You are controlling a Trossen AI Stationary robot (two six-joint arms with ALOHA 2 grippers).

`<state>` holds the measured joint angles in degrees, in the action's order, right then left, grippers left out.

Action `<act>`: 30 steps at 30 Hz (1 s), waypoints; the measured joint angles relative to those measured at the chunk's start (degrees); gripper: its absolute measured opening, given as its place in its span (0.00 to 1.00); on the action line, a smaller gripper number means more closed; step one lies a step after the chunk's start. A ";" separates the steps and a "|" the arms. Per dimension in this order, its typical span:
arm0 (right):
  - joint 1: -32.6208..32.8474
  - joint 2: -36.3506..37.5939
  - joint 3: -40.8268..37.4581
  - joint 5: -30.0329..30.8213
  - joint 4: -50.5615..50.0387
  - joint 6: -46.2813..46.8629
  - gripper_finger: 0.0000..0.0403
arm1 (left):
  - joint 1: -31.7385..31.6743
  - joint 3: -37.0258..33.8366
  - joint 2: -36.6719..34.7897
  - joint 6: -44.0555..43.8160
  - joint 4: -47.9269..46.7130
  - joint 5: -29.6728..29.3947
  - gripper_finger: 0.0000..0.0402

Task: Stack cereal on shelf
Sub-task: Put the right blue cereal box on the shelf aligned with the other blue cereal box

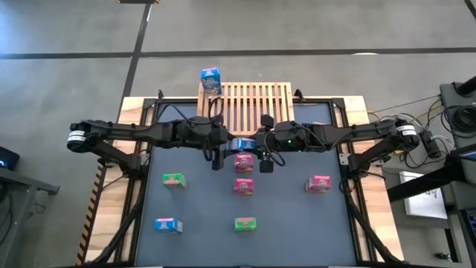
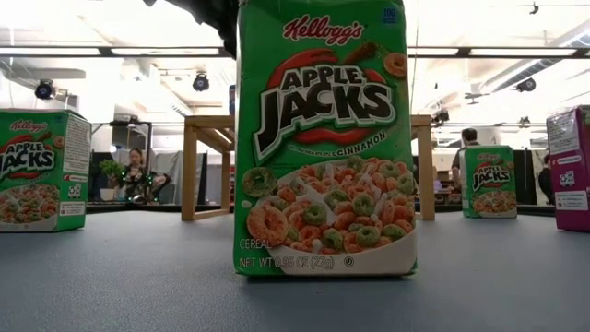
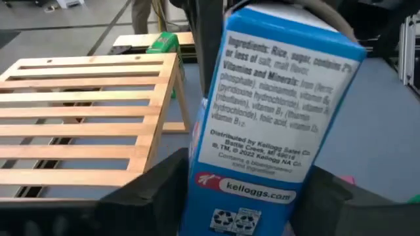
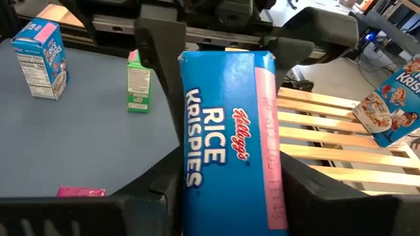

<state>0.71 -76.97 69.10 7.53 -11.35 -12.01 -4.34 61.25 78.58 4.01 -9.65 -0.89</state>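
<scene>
Above grey table [image 1: 201,201], both claws grip blue box [image 1: 242,144].

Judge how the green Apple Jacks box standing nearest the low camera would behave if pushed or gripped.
The green Apple Jacks box stands upright, taller than wide, so a high push would probably tip it. It looks like thin printed cardboard, so it is likely light and could dent under a hard squeeze.
</scene>
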 joint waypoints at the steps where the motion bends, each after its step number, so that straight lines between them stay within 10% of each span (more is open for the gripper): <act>1: 0.00 0.00 0.00 0.02 -0.09 -0.02 0.41 | -0.25 0.00 -0.14 0.00 -0.55 0.15 0.45; 20: 0.81 9.84 -2.39 2.56 -5.56 -1.05 0.56 | -10.16 -4.96 -16.18 4.92 -4.02 0.25 0.37; 30: 3.01 20.76 -20.50 2.59 14.19 -3.62 0.53 | -31.82 -25.73 -24.91 -0.72 27.76 25.00 0.37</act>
<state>3.72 -56.21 48.60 10.11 2.83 -15.64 -36.16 35.52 53.67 3.29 18.11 24.11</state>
